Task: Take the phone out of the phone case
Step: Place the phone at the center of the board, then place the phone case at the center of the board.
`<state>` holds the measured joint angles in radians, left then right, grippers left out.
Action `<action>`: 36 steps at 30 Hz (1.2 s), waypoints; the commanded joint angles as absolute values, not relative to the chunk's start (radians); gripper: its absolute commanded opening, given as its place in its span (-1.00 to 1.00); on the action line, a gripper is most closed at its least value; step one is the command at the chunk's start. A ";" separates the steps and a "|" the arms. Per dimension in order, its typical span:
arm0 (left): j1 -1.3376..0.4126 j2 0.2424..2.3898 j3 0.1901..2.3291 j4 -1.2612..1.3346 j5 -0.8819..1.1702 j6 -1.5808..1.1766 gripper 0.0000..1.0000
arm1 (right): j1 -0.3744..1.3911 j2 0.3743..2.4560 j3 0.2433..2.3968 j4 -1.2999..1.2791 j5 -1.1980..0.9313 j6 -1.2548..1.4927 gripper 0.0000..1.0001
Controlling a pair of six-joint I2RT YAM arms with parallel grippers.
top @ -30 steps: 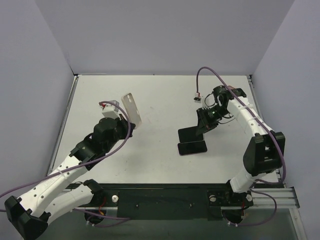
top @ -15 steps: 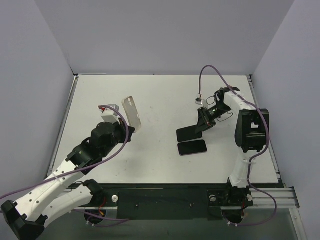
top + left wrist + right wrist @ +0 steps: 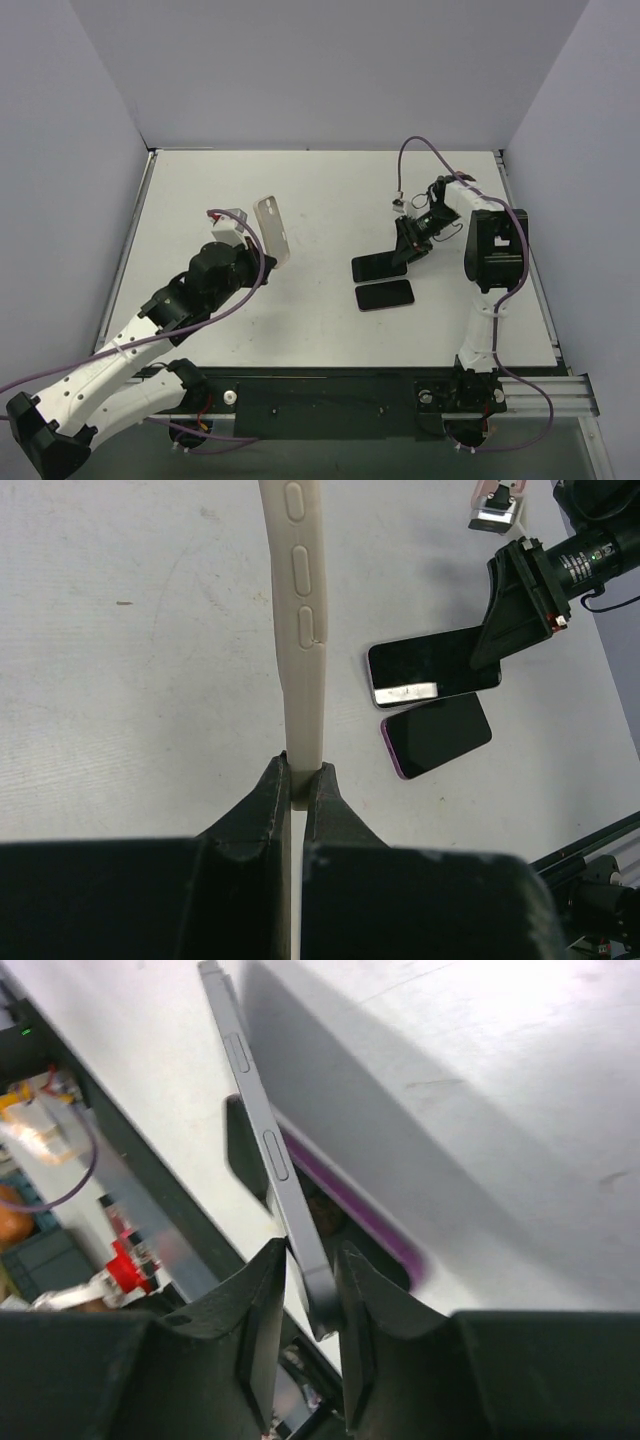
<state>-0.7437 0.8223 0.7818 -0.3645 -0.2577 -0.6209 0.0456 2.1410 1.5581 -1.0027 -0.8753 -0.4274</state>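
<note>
Where tool [image 3: 297,780] pinches, matte case [image 3: 300,630] curves.

So the left arm [image 3: 150,320] stretched forward, left hand [image 3: 300,780] raised and pinched tight; right arm [image 3: 493,262] bent inward, right hand [image 3: 305,1260] angled down, clamped too.

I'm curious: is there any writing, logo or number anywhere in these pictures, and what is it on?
None can be read.
Phone case in the left claw: raised button shapes only, no lettering.
Phone in the right claw: dark screen, no marks.
Second phone on the table: dark screen, no marks.
</note>
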 commanded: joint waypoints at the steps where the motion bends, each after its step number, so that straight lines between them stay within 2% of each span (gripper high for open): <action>1: -0.746 0.834 0.808 -0.287 -0.224 -0.627 -1.00 | 0.035 2.099 1.545 -0.855 -0.685 -0.278 -0.52; 8: -0.742 0.853 0.808 -0.247 -0.172 -0.657 -1.00 | 0.048 2.129 1.597 -0.798 -0.577 -0.206 -0.36; 10: -0.739 0.859 0.815 -0.245 -0.163 -0.660 -1.00 | 0.049 2.097 1.597 -0.772 -0.531 -0.180 -0.25; 12: -0.736 0.865 0.816 -0.233 -0.141 -0.664 -1.00 | 0.048 2.071 1.601 -0.773 -0.499 -0.149 0.32; 13: -0.732 0.868 0.813 -0.227 -0.126 -0.672 -1.00 | 0.046 2.047 1.597 -0.773 -0.483 -0.144 0.47; 14: -0.729 0.873 0.805 -0.213 -0.118 -0.681 -1.00 | 0.048 2.030 1.589 -0.769 -0.471 -0.124 0.76; 16: -0.720 0.880 0.795 -0.177 -0.077 -0.699 -1.00 | 0.058 1.961 1.557 -0.740 -0.365 -0.056 0.78; 18: -0.692 0.893 0.767 -0.100 0.000 -0.718 -1.00 | 0.090 1.849 1.498 -0.680 -0.157 0.082 0.79; 19: -0.683 0.899 0.758 -0.036 0.084 -0.729 -1.00 | 0.121 1.741 1.462 -0.657 -0.084 0.136 0.79; 20: -0.664 0.900 0.743 -0.016 0.142 -0.742 -1.00 | 0.132 1.630 1.391 -0.597 -0.098 0.228 0.79; 22: -0.646 0.907 0.724 0.089 0.216 -0.768 -1.00 | 0.150 1.475 1.233 -0.414 -0.340 0.401 0.77; 23: -0.641 0.916 0.719 0.139 0.235 -0.776 -1.00 | 0.175 1.416 1.170 -0.291 -0.556 0.580 0.76; 25: -0.631 0.931 0.707 0.213 0.299 -0.804 -1.00 | 0.234 1.281 0.918 0.080 -0.685 0.828 0.67; 26: -0.626 0.937 0.701 0.238 0.343 -0.833 -1.00 | 0.259 1.216 0.881 0.274 -0.710 0.886 0.67; 27: -0.620 0.952 0.695 0.303 0.366 -0.847 -1.00 | 0.294 1.194 0.800 0.364 -0.736 1.010 0.63; 29: -0.606 0.985 0.675 0.412 0.440 -0.920 -1.00 | 0.346 1.151 0.743 0.604 -0.784 1.086 0.58; 36: -0.580 1.104 0.661 0.594 0.609 -1.114 -1.00 | 0.425 1.126 0.772 0.529 -0.819 1.013 0.40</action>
<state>-0.5915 1.0687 0.6567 0.3885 0.4732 -0.9897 0.4099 1.1450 0.7513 0.3748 -0.7509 0.9508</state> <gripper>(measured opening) 0.062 0.722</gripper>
